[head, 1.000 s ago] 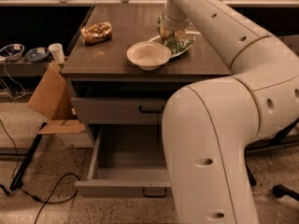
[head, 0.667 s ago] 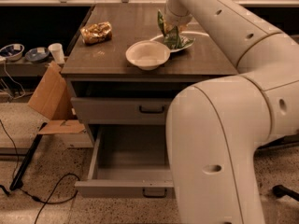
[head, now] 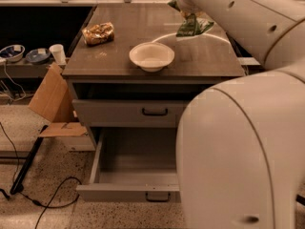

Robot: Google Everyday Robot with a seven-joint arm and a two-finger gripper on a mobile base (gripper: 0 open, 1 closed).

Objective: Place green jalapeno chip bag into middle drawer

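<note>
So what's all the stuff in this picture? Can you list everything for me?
green jalapeno chip bag: one, green with white print, hanging from the gripper over the counter's back right
snack bag: one, shiny brown-gold, counter's back left
bowl: one, white, counter's front middle
counter: one, dark brown, cabinet top
upper drawer front: one, grey, shut
middle drawer: one, grey, pulled open, lowest
cardboard: one, brown, leaning left of the cabinet
cup: one, white, low shelf at left
small bowls: two, bluish, beside the cup
pole: one, black, floor at left
robot arm: one, white, filling the right side
gripper: one, pale, gripping the bag's top
</note>
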